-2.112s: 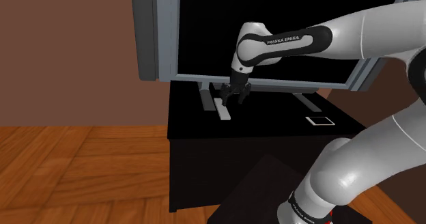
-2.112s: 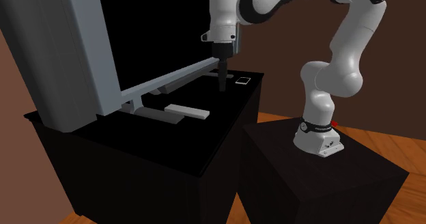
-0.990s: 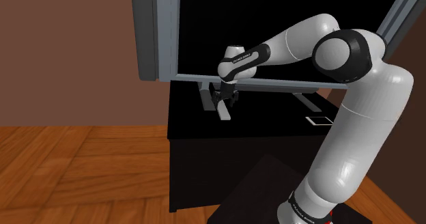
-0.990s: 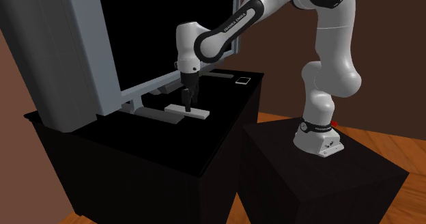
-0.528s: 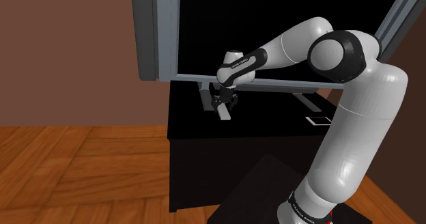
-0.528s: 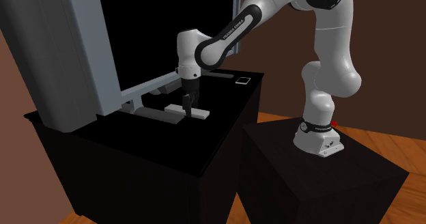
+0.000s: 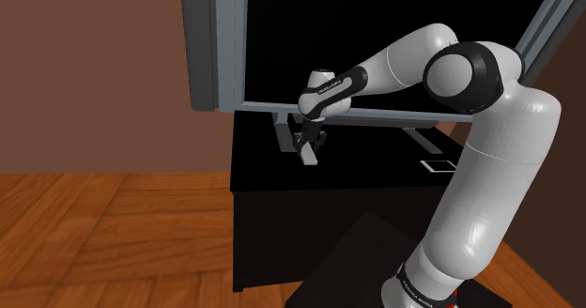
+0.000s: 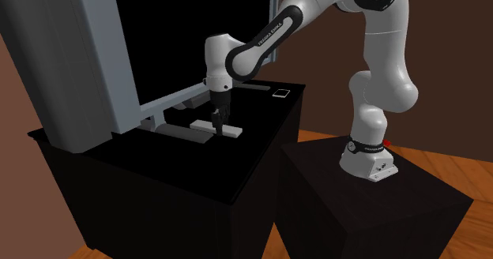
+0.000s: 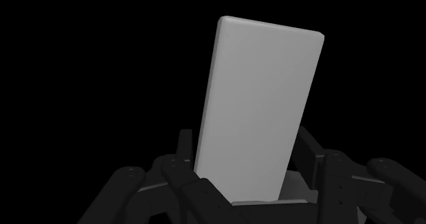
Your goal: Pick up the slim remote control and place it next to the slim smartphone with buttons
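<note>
Gripper [image 9: 244,139]: fingers shut snug vs both long edges of grey remote [image 9: 263,106]; grasp looks made. Remote flat on black cabinet [image 8: 237,163], below TV [image 8: 87,60] lower edge. Step: grasp done, lift pending. Nxt: raise straight, carry along cabinet to phone [image 8: 280,93], well apart at far end; set down just beside.

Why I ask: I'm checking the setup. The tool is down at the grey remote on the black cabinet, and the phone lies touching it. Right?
No. The phone lies well apart from the remote, at the other end of the cabinet; the second exterior view shows it. The tool is down at the remote.
</note>
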